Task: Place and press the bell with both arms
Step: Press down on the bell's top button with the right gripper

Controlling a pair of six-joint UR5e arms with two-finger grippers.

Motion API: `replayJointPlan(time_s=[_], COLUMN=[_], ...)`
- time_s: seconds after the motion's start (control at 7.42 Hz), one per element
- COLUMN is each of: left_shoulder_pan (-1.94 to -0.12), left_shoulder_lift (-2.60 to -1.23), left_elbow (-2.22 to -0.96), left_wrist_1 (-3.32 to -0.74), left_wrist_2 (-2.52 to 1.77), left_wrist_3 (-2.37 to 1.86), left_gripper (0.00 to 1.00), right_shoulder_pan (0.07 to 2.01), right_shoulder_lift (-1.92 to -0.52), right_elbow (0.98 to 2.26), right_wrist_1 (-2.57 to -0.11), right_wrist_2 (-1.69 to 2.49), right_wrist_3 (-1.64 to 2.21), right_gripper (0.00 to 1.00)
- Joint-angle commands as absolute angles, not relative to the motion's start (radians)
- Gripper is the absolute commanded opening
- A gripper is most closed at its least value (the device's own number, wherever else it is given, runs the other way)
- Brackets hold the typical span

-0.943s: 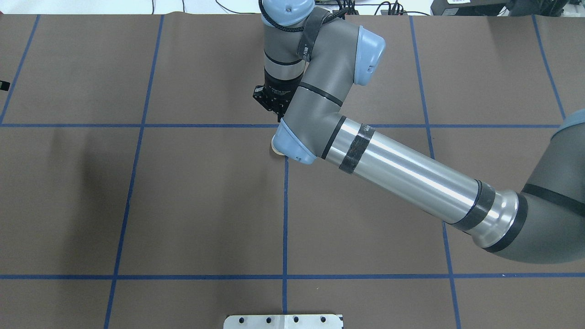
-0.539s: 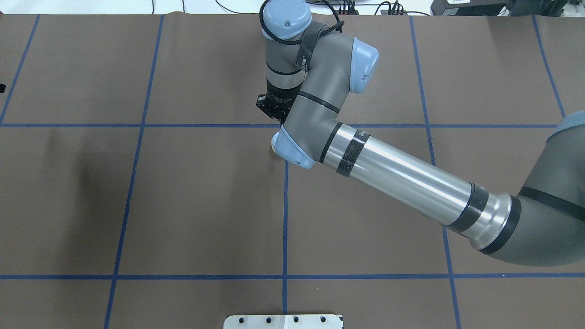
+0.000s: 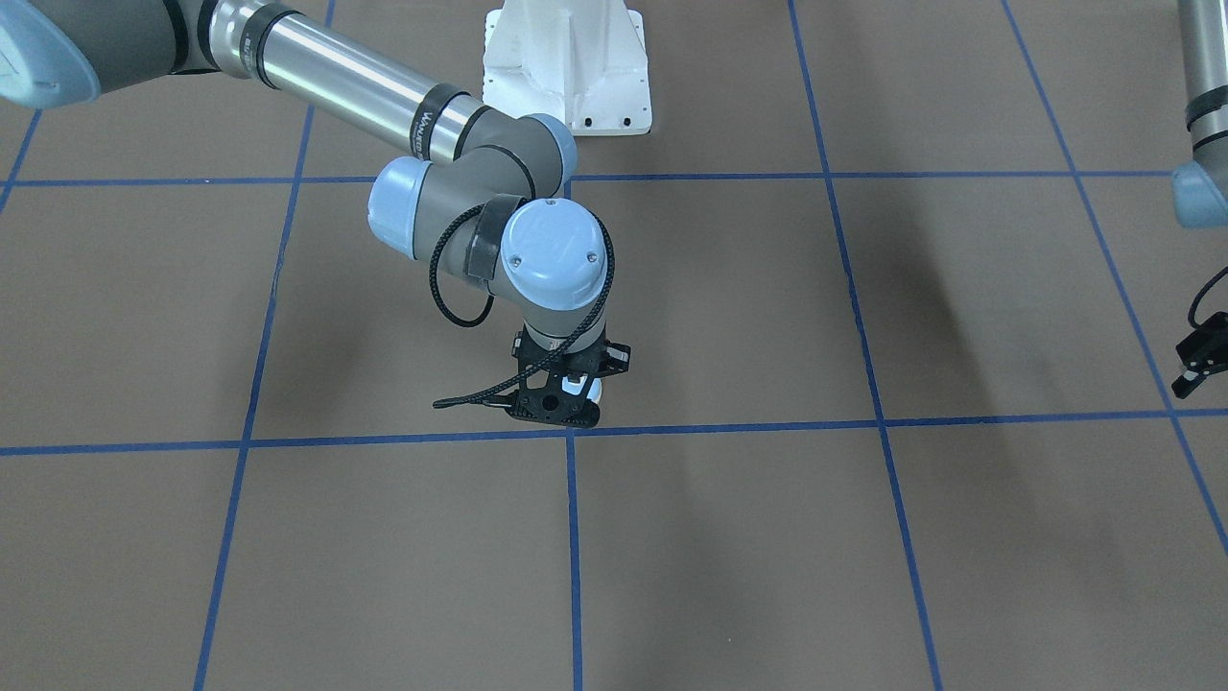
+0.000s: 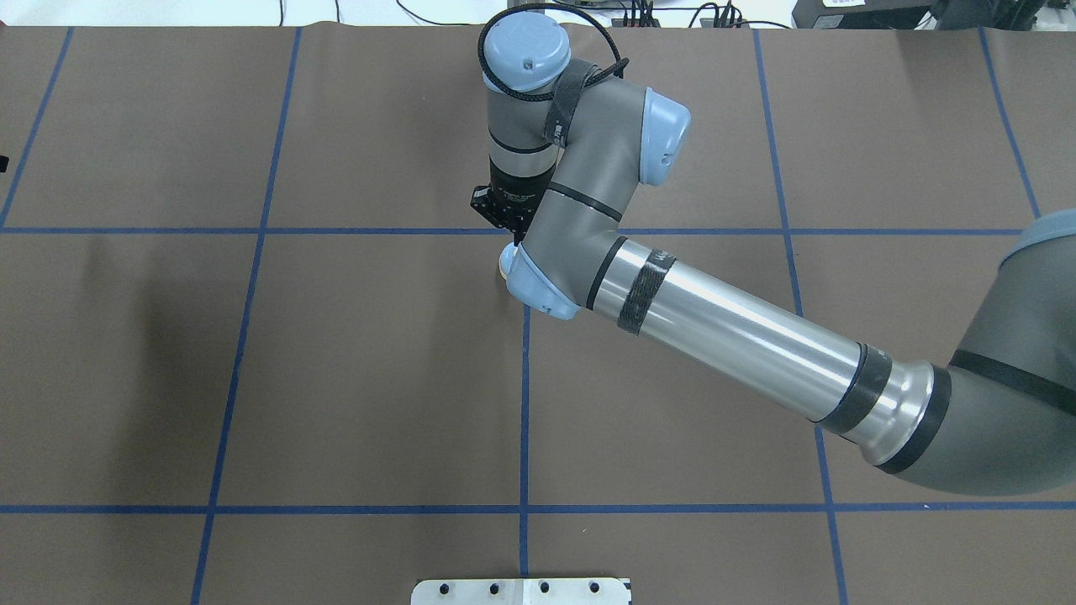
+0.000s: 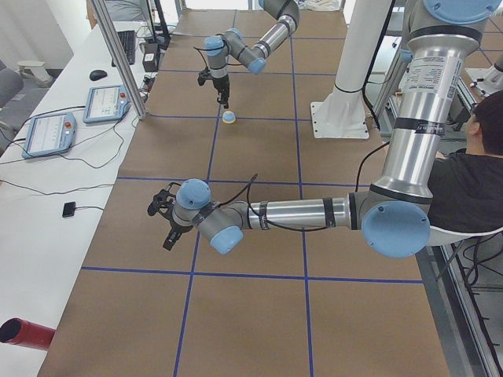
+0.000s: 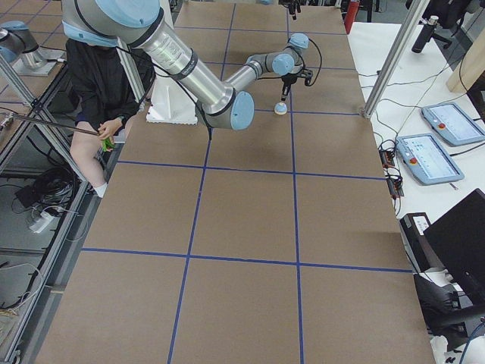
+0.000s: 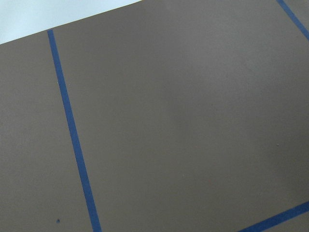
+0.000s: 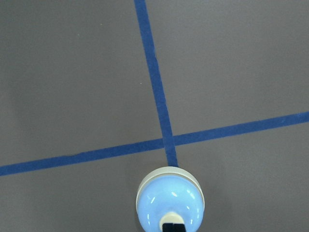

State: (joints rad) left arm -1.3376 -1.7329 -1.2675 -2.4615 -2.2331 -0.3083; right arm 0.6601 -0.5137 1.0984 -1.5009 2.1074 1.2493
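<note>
The bell (image 8: 169,203), light blue with a cream button and rim, stands on the brown table just by a crossing of blue tape lines. It also shows in the exterior left view (image 5: 229,117) and peeks out beside the arm in the overhead view (image 4: 506,265). My right gripper (image 8: 173,227) is shut, and its narrow black tip points straight down over the button. I cannot tell whether it touches. From the front the right gripper (image 3: 566,384) hides most of the bell (image 3: 593,390). My left gripper (image 3: 1192,374) hangs far off at the table's edge, fingers spread, holding nothing.
The white pedestal base (image 3: 566,67) stands at the robot's side of the table. Blue tape lines (image 4: 524,403) divide the brown mat into squares. A side bench with tablets (image 5: 49,132) and a seated person (image 5: 471,165) lie beyond the table.
My right arm has come a little lower, bringing the shut gripper down over the bell. The bell has not moved.
</note>
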Motion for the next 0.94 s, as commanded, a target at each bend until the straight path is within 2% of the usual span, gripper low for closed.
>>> replayJointPlan(time_s=[0.0, 0.81], left_shoulder_pan=[-1.338, -1.338], left_shoulder_lift=[-1.727, -1.718], left_elbow=[-1.269, -1.269], left_wrist_1=[-2.462, -2.462], left_wrist_2=[-2.232, -2.227], left_wrist_3=[-0.308, -0.308], left_gripper=[1.0, 1.0], right_shoulder_pan=[0.657, 0.64], right_shoulder_lift=[-0.515, -0.518], right_elbow=[1.062, 1.049], right_wrist_1=[-1.445, -1.427], right_wrist_2=[2.105, 2.1], right_wrist_3=[1.25, 1.252], right_gripper=[0.0, 0.0])
